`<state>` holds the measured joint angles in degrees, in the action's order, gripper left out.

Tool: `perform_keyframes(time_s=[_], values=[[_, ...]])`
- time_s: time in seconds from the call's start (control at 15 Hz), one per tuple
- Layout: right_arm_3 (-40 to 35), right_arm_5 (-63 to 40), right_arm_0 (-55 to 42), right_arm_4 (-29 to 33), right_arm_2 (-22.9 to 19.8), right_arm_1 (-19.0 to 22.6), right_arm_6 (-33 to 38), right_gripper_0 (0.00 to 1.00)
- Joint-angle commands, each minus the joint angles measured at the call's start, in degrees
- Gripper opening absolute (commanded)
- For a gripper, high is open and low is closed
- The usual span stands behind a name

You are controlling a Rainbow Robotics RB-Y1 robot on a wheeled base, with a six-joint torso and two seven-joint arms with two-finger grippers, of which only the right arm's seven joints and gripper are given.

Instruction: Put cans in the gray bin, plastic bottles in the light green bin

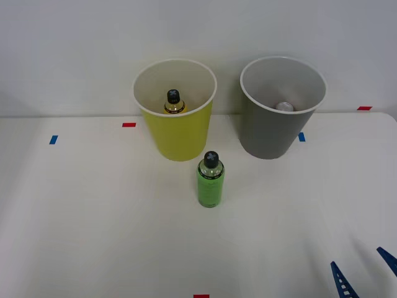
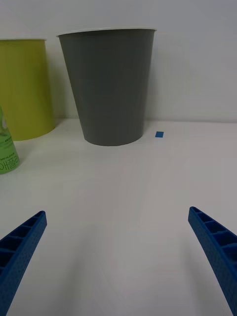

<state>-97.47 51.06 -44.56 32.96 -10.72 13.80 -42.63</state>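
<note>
Standing upright before both bins, green bottle (image 1: 211,180), amber bottle (image 1: 174,102) inside light green bin (image 1: 177,139), right pincer (image 2: 118,256) spread, empty

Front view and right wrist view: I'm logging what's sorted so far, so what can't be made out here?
- Can in the gray bin, front view: just its silver top shows; the bin wall hides its body.
- Amber bottle in the light green bin, front view: lower part hidden by the bin wall.
- Green bottle, right wrist view: cut off by the picture's edge.
- Right gripper, front view: cut off at the picture's corner.
</note>
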Motion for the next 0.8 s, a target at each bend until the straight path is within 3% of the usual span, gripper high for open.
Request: perform_keyframes(time_s=[0.07,0.8], values=[[0.0,0.0,0.0,0.0,0.0,0.0,0.0,1.0],[0.0,0.0,0.0,0.0,0.0,0.0,0.0,1.0]])
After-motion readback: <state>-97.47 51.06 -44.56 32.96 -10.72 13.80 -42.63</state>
